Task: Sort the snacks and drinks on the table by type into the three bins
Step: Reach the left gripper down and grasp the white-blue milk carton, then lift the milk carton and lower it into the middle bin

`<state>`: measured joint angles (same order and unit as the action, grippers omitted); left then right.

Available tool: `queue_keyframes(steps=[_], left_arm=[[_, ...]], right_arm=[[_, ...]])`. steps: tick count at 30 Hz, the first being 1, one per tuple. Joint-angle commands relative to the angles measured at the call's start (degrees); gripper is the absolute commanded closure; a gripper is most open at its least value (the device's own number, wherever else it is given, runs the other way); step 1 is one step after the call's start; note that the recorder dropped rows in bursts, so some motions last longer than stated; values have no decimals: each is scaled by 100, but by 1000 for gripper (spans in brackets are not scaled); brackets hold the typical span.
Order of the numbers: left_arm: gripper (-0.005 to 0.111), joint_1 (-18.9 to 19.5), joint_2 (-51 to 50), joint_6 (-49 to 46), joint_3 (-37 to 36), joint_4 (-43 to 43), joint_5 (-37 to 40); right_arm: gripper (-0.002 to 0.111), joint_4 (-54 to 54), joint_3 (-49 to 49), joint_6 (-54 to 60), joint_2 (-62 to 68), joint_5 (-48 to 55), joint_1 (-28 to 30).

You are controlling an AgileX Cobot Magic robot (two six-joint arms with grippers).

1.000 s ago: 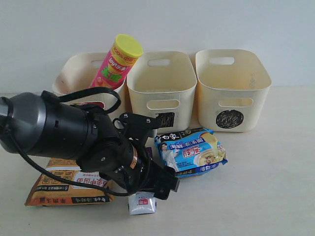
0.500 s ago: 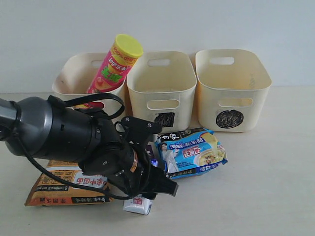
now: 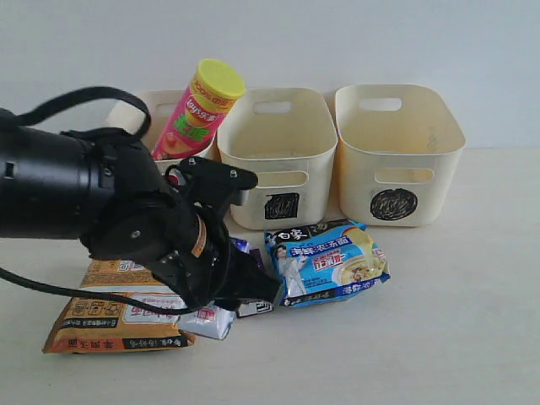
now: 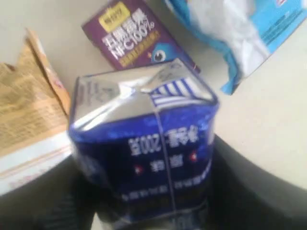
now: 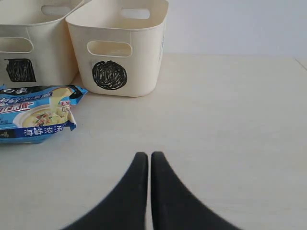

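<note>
We see the left bin (image 3: 165, 96), middle bin (image 3: 278, 135) and right bin (image 3: 396, 143) in a row at 12 o'clock on the table (image 3: 472, 337). The middle one bears a scribbled square, the right one a circle. A pink "Lay's" can (image 3: 198, 114) leans in the left bin, its yellow lid pointing to 1 o'clock. The orange packet (image 3: 110, 325) lies flat at 7 o'clock, its long axis running 9 to 3. The blue packet (image 3: 333, 260) lies near the centre with Chinese print face up, its long axis running 8 to 2. The left tool (image 4: 148, 201) pinches a blue pouch (image 4: 144, 148) printed "200". Just beside it on the table lies a purple pack (image 4: 139, 36) reading "NFC100%". The right tool (image 5: 149, 165) hangs over bare table with its tips pressed together.
</note>
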<state>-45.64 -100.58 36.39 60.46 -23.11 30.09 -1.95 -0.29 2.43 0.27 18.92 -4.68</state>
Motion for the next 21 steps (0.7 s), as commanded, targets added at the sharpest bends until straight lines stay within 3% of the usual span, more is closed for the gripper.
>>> queue_keyframes(steps=[1,12,21], left_arm=[[102,-22,393,-366,129,-36,154],[102,-22,389,-1148,1462,-36,450],[102,-22,-380,-1888,2793,-444,245]], right_arm=[[109,12,29,7,-27,-48,10],[109,12,29,7,-27,-48,10],[109,12,29,7,-27,-48,10]])
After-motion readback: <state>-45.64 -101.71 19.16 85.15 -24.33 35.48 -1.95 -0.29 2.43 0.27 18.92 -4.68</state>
